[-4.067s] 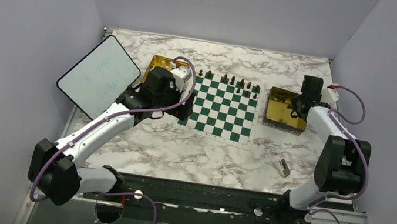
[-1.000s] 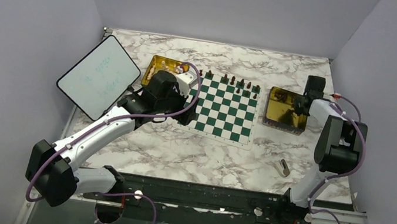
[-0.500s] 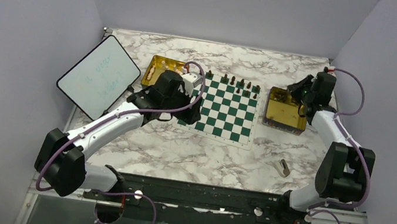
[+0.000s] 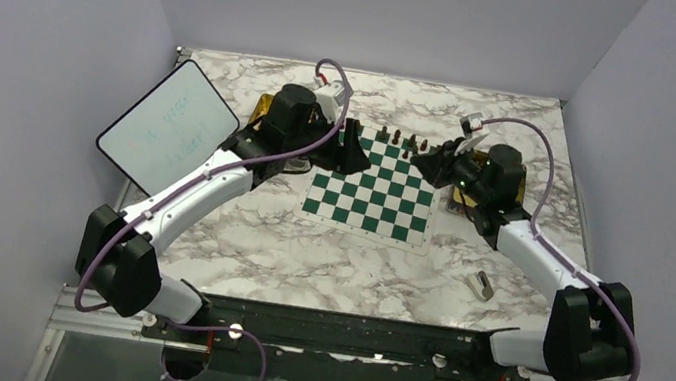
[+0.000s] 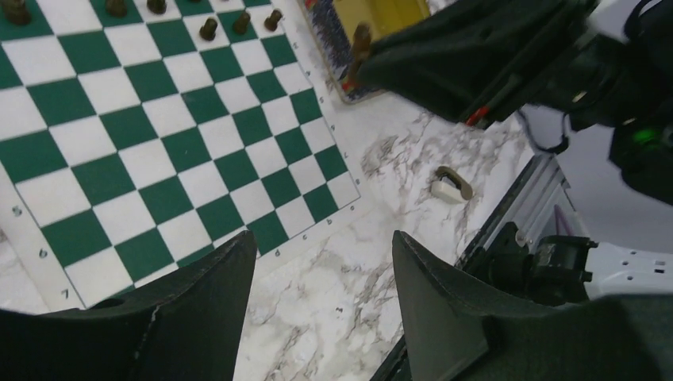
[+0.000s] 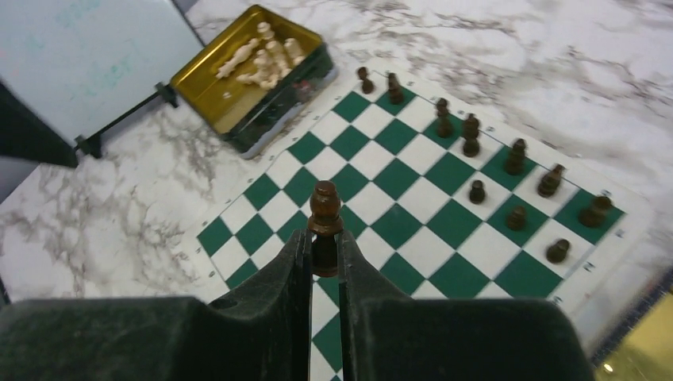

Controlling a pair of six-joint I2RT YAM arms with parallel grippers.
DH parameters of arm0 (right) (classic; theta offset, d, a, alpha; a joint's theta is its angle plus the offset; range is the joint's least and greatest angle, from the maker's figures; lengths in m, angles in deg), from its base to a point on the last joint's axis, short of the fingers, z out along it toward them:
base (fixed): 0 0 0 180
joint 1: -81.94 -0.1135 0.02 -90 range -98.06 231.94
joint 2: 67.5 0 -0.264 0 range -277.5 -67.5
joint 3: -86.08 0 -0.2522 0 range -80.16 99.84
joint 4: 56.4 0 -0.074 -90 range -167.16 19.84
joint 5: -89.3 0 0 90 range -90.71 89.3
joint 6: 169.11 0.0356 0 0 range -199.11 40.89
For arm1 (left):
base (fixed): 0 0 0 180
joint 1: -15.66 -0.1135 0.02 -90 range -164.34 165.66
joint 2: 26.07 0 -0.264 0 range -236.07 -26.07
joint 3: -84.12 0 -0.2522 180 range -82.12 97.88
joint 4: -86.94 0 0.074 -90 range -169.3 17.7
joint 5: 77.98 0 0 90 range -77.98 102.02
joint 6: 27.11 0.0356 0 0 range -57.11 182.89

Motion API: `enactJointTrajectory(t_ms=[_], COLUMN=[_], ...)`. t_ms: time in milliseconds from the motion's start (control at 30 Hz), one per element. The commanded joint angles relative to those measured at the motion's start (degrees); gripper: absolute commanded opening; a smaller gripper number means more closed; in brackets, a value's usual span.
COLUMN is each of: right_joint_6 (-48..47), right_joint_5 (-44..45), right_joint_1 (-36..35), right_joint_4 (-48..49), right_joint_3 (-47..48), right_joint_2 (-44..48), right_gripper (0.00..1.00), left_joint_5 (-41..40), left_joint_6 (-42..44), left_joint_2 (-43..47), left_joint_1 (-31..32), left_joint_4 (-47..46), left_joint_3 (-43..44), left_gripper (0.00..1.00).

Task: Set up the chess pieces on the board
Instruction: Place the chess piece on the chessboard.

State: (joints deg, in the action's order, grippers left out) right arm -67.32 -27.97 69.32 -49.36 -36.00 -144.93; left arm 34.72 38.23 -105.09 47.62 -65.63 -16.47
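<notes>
On the marble desk (image 4: 304, 256), centre: one green-and-white chessboard (image 4: 374, 194), lying flat. Along its far edge a row of dark pieces (image 6: 471, 135) stood upright, with three more in the next row, toward the right.

Right gripper (image 6: 324, 248): clenched on a dark brown chess piece (image 6: 324, 208), held upright by its lower part, above the chessboard's right side and clear of the squares.

Left gripper (image 5: 317, 294): closing, fingers still partly open with nothing between them, hovering at the chessboard's far left corner.

Left of the chessboard, a gold tin (image 6: 238, 87) contained cream pieces (image 6: 266, 57) lying in a heap. A second gold tin (image 5: 381, 14) sat right of the chessboard, partly hidden by the right arm.

A whiteboard tablet (image 4: 169, 128) stood propped at far left. A small grey-beige block (image 4: 481, 285) lay on the near right, well apart from the chessboard
</notes>
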Motion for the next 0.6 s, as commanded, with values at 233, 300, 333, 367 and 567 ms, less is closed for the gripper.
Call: enactJointTrajectory(t_ms=[233, 300, 333, 367, 567], right_joint_6=[-6.8, -6.6, -6.8, -6.8, -6.0], right_joint_5=[-9.5, -10.3, -10.7, -10.7, -10.6], right_joint_1=[-8.8, -9.4, -9.8, -10.1, -11.4], right_joint_4=[16.1, 15.2, 14.9, 14.8, 15.4], right_joint_3=[-7.5, -6.9, -6.7, -6.6, -6.8], right_joint_2=[4.8, 4.8, 4.9, 5.0, 5.9], right_gripper=[0.16, 0.16, 0.16, 0.16, 0.15], left_joint_5=[6.4, 8.8, 9.6, 10.3, 11.8], left_joint_6=[2.5, 3.0, 3.3, 4.0, 5.9], left_joint_2=[-5.9, -6.9, -7.4, -7.9, -10.8], left_joint_1=[-0.1, -0.1, -0.1, -0.1, -0.3], left_joint_4=[4.0, 4.8, 5.2, 5.5, 9.1], left_joint_3=[12.8, 14.2, 14.8, 15.3, 19.1], left_gripper=[0.63, 0.63, 0.63, 0.63, 0.59])
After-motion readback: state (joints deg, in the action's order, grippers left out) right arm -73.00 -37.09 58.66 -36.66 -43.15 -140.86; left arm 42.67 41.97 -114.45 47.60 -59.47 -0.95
